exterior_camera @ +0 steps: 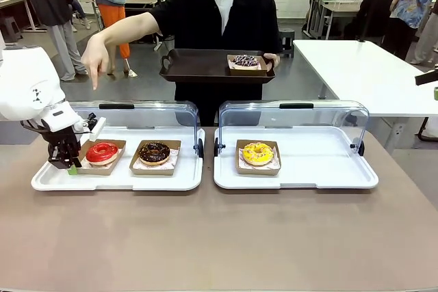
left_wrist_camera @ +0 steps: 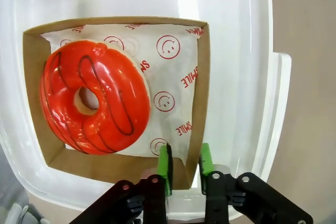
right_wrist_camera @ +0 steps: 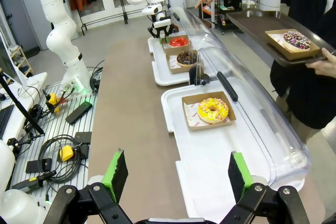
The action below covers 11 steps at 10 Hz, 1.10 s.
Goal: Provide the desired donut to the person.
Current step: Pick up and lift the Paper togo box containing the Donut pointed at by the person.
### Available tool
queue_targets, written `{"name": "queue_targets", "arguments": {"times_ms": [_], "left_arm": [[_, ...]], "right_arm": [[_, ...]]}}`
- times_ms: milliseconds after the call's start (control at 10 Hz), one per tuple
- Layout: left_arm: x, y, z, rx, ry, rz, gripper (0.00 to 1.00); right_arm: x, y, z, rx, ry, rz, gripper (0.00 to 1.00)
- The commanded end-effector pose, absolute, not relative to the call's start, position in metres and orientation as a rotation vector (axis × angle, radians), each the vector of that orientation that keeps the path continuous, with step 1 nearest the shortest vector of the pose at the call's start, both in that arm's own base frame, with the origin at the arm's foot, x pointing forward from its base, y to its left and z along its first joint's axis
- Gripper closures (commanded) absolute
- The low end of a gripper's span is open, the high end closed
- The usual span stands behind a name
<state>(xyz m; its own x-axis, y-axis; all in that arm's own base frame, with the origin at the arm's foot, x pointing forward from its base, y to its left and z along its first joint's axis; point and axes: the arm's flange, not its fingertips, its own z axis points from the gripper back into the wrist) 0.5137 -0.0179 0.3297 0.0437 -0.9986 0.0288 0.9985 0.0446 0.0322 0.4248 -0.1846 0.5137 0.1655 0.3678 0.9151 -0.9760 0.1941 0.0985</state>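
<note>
A red glazed donut [exterior_camera: 102,152] [left_wrist_camera: 94,98] lies in a cardboard box [left_wrist_camera: 197,98] at the left end of the left white tray [exterior_camera: 116,181]. My left gripper [exterior_camera: 67,161] [left_wrist_camera: 185,167] is closing, its green pads on either side of the box's near wall. The person [exterior_camera: 219,18] stands across the table and points a hand [exterior_camera: 92,66] down toward the red donut. Their other hand holds a dark tray [exterior_camera: 198,66] carrying a purple-sprinkled donut [exterior_camera: 246,61]. My right gripper [right_wrist_camera: 177,177] is held open high up, beyond the right white tray's right end, holding nothing.
A chocolate donut [exterior_camera: 155,152] sits boxed beside the red one. A yellow donut [exterior_camera: 258,153] [right_wrist_camera: 212,109] sits boxed on the right white tray [exterior_camera: 321,169]. Clear lids [exterior_camera: 294,117] stand open behind both trays. Bare brown tabletop [exterior_camera: 219,237] lies in front.
</note>
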Motion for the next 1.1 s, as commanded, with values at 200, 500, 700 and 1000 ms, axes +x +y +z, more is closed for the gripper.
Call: {"name": "queue_targets", "arguments": {"times_ms": [200, 500, 700, 1000], "left_arm": [[0.516, -0.015, 0.328, -0.014, -0.045, -1.536, 1.0], [0.511, -0.017, 0.337, -0.002, -0.054, -1.599, 1.0], [0.494, -0.017, 0.372, -0.007, -0.043, -1.656, 1.0], [0.445, -0.018, 0.451, -0.024, -0.023, -1.693, 1.0]], "right_arm": [[0.425, -0.182, 0.513, 0.875, -0.899, 1.137, 0.0], [0.425, -0.182, 0.513, 0.875, -0.899, 1.137, 0.0], [0.425, -0.182, 0.513, 0.875, -0.899, 1.137, 0.0], [0.425, -0.182, 0.513, 0.875, -0.899, 1.137, 0.0]]}}
